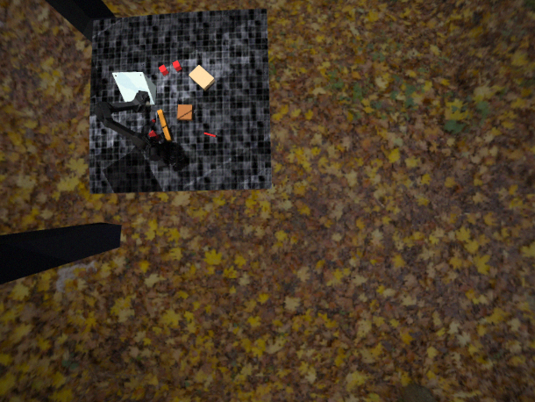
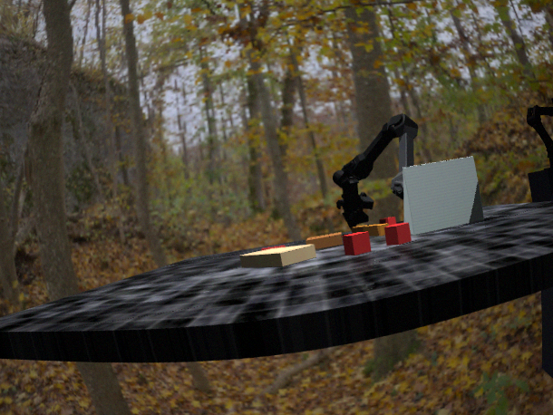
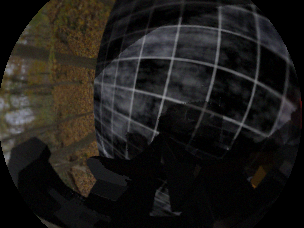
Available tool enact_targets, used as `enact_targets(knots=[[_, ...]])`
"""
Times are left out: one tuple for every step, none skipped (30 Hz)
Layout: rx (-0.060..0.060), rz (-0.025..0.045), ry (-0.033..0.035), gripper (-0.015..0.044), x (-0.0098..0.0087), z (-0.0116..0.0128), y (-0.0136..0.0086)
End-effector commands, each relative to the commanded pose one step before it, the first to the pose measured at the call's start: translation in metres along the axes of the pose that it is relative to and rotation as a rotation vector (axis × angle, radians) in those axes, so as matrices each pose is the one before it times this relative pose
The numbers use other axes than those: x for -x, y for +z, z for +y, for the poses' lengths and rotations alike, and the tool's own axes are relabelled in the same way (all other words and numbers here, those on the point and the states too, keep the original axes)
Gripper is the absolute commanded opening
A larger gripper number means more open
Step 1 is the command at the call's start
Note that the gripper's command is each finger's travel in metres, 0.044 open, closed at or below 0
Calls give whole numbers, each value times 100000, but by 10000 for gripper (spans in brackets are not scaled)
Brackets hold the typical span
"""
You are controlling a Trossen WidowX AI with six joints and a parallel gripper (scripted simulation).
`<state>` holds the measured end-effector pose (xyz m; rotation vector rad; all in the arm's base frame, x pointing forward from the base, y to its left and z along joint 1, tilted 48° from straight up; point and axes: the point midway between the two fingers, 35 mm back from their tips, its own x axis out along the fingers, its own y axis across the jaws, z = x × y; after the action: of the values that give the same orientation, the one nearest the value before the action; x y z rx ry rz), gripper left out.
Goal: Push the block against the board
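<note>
The brown-orange square block (image 1: pixel 184 111) (image 2: pixel 324 241) lies flat, a dark line across its top in the top view. To its left, a long narrow orange bar (image 1: pixel 161 117) (image 2: pixel 373 230) lies with a gap between them. A tan rectangular slab (image 1: pixel 201 76) (image 2: pixel 272 258) lies behind the block, rotated and apart from it. I cannot tell for certain which of these two is the board. My gripper (image 1: pixel 180 167) (image 3: pixel 162 137) is open and empty, beyond the bar's lower end in the top view, apart from the block. Its fingertips are partly hidden in the exterior view.
Two red cubes (image 1: pixel 163 70) (image 2: pixel 356 243) stand left of the tan slab in the top view. A red block (image 1: pixel 153 133) is beside the bar. A thin red stick (image 1: pixel 210 134) lies right of the bar. A pale slanted panel (image 1: pixel 131 85) (image 2: pixel 441 195) stands near the arm's base.
</note>
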<state>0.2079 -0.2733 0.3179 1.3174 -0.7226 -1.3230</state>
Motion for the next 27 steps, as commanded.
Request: enact_targets(knots=[[6774, 5271, -4818, 0, 296, -1373, -2220], [2535, 1596, -1507, 0, 124, -415, -717], [2212, 1358, -1269, 0, 108, -348, -618], [1794, 1076, -1005, 0, 86, -274, -496], [1533, 833, -1097, 0, 74, -301, -446], [1927, 1013, -1337, 0, 94, -368, -550], [2275, 1148, -1522, 0, 113, -421, -634], [2336, 1121, -1521, 0, 117, -422, -637], [2499, 1151, -1605, 0, 127, -430, -629], [2580, 1134, -1598, 0, 131, -428, -634], [2617, 1095, -1562, 0, 134, -419, -628], [2654, 1054, -1527, 0, 137, -411, -622], [2690, 1013, -1493, 0, 139, -402, -615], [2724, 971, -1458, 0, 142, -393, -608], [2757, 927, -1424, 0, 145, -384, -600], [2790, 883, -1390, 0, 148, -375, -593], [2821, 838, -1357, 0, 150, -367, -585], [2850, 791, -1324, 0, 153, -358, -577], [2972, 696, -1253, 0, 160, -361, -633], [3029, 644, -1220, 0, 166, -354, -627], [3062, 585, -1176, 0, 171, -343, -616], [3093, 526, -1133, 0, 175, -333, -605], [3122, 465, -1091, 0, 180, -323, -594], [3149, 404, -1049, 0, 184, -313, -583], [3175, 342, -1007, 0, 189, -303, -571], [3199, 280, -967, 0, 194, -294, -559], [3221, 217, -926, 0, 198, -284, -547]])
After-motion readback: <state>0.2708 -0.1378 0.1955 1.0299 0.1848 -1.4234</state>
